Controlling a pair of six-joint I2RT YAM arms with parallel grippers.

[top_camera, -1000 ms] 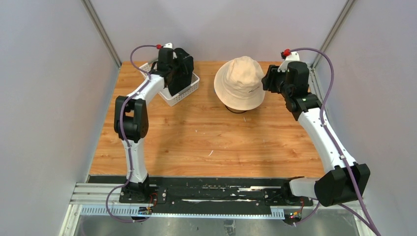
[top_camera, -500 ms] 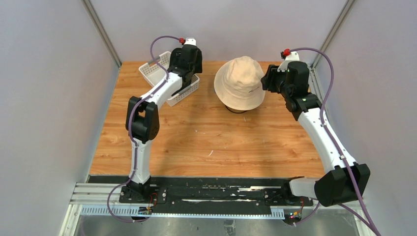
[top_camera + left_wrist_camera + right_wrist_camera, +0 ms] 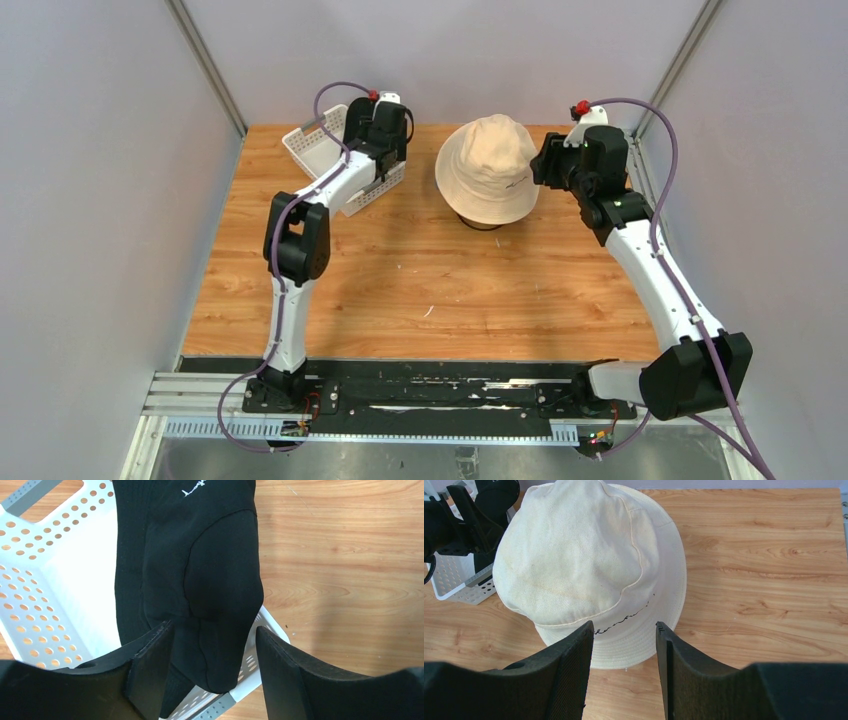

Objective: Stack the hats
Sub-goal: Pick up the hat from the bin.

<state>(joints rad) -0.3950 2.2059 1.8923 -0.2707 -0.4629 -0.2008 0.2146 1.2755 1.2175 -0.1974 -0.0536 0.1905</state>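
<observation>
Left gripper [image 3: 214,628] has swung right, from over the white basket [image 3: 310,150] toward its corner nearest the stack, w/in the last sec; the right arm hasn't budged. Its jaws stand fairly wide w/ a bunched fold of the black hat [image 3: 200,555] filling the gap. They're still closing, and the wrist view doesn't confirm real contact. The rest of that hat trails back over the basket rim, so prob. mid-grasp and not yet lifted. Beige hat [image 3: 488,165] sits crown-up at the far centre of the table [image 3: 420,290], on a dark base [image 3: 480,222] peeking out under its near brim; that's the stacking spot. Right gripper [image 3: 624,627] hovers at the beige hat's right brim, jaws half apart and gripping nothing. It's prob. parked there to steady the pile w/o blocking the black hat's approach from the left.
</observation>
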